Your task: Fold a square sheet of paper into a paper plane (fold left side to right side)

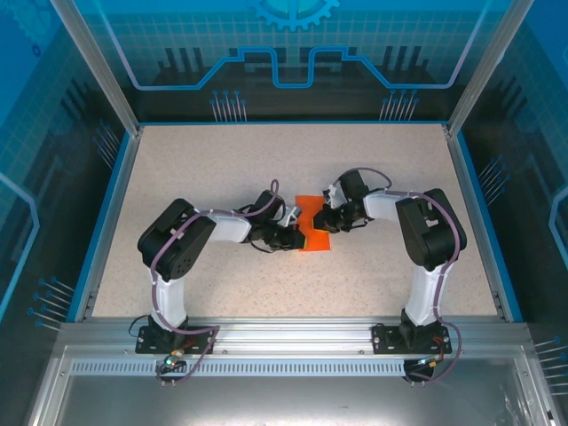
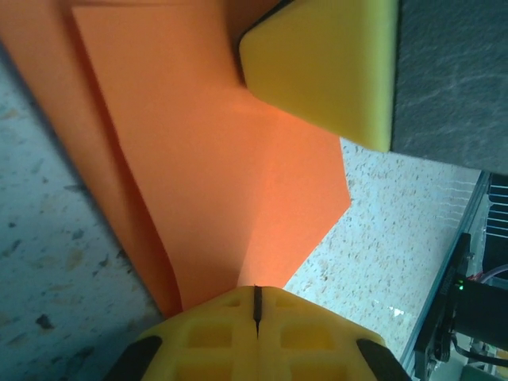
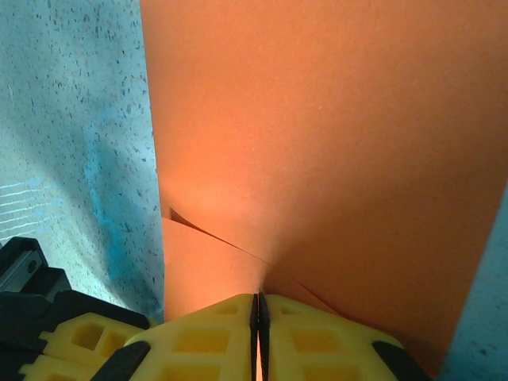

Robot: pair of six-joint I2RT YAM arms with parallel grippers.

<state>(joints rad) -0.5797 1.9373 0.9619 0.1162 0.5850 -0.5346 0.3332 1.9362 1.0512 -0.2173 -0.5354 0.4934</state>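
Observation:
The square sheet of paper (image 1: 315,240) is bright orange and lies partly folded at the table's middle, between my two grippers. My left gripper (image 1: 295,232) comes in from the left, and its yellow jaws (image 2: 256,305) are shut on the sheet's edge, where a crease runs up through the orange paper (image 2: 214,159). My right gripper (image 1: 324,220) comes in from the right and is slightly open at layered orange paper (image 3: 317,127), with a lower flap (image 3: 202,266) showing. The right gripper's yellow finger (image 2: 325,63) rests against the sheet. A paper plane is out of view.
The speckled beige table (image 1: 222,160) has a blue raised border (image 1: 114,177) on three sides. An aluminium rail (image 1: 284,333) with both arm bases runs along the near edge. Bare tabletop (image 2: 397,230) shows beside the paper.

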